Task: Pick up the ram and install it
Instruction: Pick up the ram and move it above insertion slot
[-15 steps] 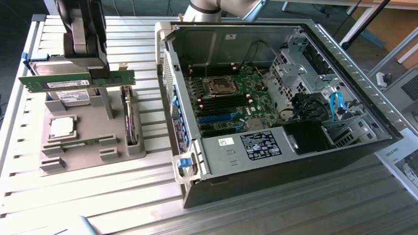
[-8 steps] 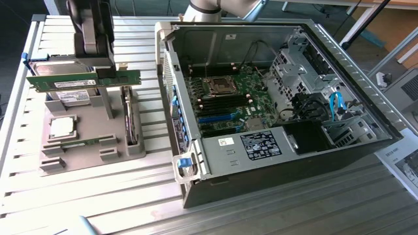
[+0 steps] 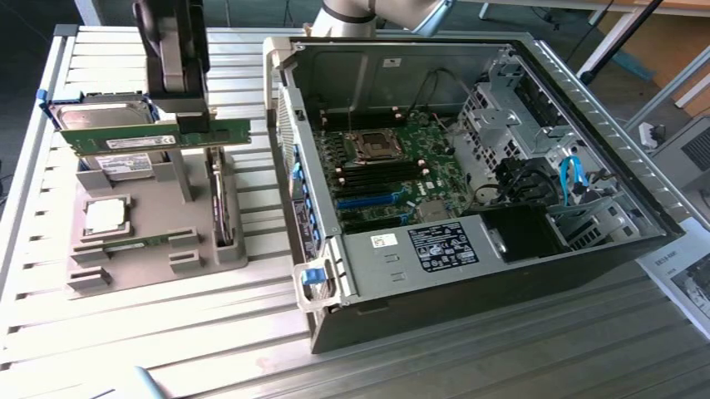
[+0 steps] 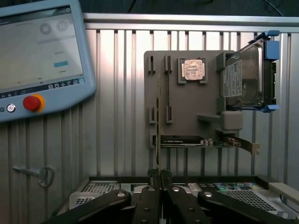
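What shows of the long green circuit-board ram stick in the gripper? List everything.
The long, thin green circuit-board ram stick carries a white label on its face. It hangs level, long edge down, clamped near its middle between the black gripper's shut fingers. It sits above the grey holder tray, in front of the silver hard drive, seemingly lifted clear of both. In the wrist view it shows edge-on as a thin line.

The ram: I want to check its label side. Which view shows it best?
The exterior view: the ram faces that camera broadside, label visible, clamped in the gripper above the tray. The wrist view gives it edge-on, a thin strip running out from the fingertips.
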Robot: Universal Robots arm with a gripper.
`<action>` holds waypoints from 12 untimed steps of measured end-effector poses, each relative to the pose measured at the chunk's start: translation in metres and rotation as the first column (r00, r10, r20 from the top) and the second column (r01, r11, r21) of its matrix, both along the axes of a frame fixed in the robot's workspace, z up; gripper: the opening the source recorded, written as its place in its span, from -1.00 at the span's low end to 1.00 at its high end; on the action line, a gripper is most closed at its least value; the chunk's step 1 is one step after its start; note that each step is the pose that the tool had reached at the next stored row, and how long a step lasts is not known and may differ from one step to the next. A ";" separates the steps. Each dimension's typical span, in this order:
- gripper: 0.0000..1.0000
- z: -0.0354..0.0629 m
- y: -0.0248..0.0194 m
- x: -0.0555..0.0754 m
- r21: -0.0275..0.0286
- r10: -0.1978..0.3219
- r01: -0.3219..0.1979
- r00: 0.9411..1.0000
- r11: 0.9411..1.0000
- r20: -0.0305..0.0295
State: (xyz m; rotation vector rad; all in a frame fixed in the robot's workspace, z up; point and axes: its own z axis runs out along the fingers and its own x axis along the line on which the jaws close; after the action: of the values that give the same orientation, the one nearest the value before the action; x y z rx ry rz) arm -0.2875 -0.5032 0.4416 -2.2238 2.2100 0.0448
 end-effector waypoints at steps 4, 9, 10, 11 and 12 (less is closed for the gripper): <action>-0.76 0.0000 -0.0004 0.004 0.000 0.000 0.000 1.000 1.000 0.000; -0.76 0.0000 -0.0009 0.013 0.000 0.000 0.000 1.000 1.000 0.000; -0.76 0.0000 -0.0011 0.016 0.000 0.000 0.000 1.000 1.000 0.000; -0.76 0.0000 -0.0012 0.019 0.000 0.000 0.000 1.000 1.000 0.000; -0.76 0.0000 -0.0013 0.021 0.001 0.000 0.000 1.000 1.000 0.000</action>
State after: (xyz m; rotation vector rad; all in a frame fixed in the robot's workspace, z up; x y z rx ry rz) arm -0.2666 -0.5045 0.4416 -2.2236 2.2096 0.0454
